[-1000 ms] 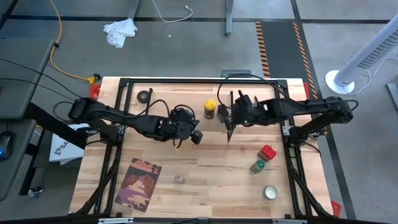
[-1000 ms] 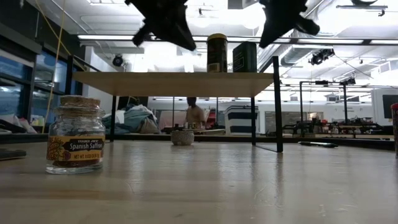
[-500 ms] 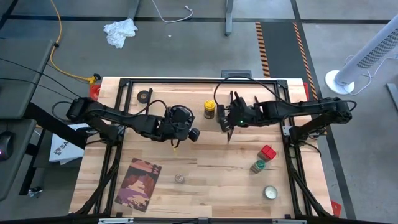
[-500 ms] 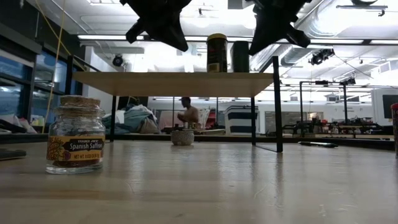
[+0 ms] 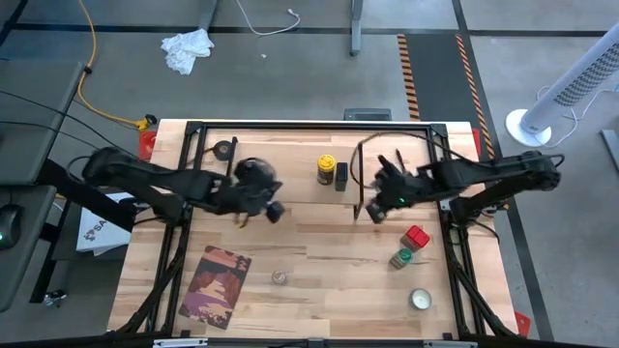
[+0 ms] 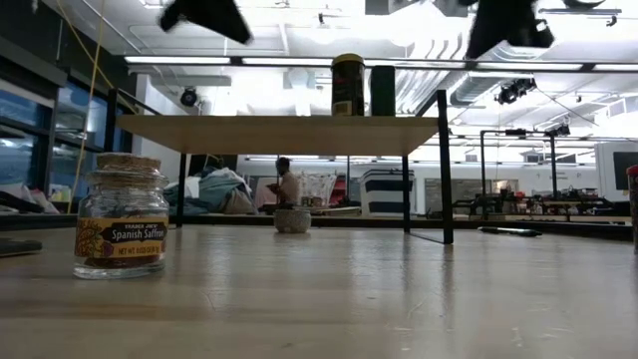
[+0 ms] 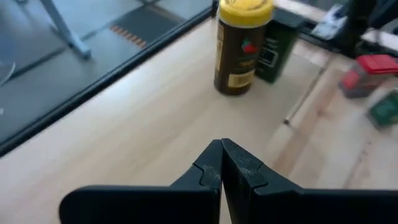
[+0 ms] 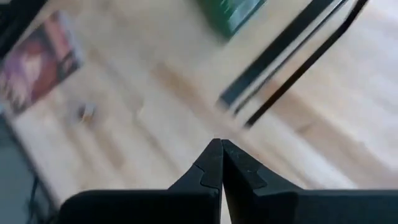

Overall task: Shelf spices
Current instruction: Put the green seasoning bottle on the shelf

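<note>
High view shows us the yellow-lidded jar and black square tin already on the shelf, while the red-topped one, green-lidded jar and tiny clear jar wait on the table. We see both the left gripper and right gripper pressed closed, holding nothing. We judge these jars light, rigid and smooth, best pinched across the body just under the lid.

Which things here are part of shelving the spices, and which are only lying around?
Job:
yellow-lidded jar
black tin
shelf
red-topped jar
green-lidded jar
saffron jar

Lying about:
tape roll
round tin
booklet
</note>
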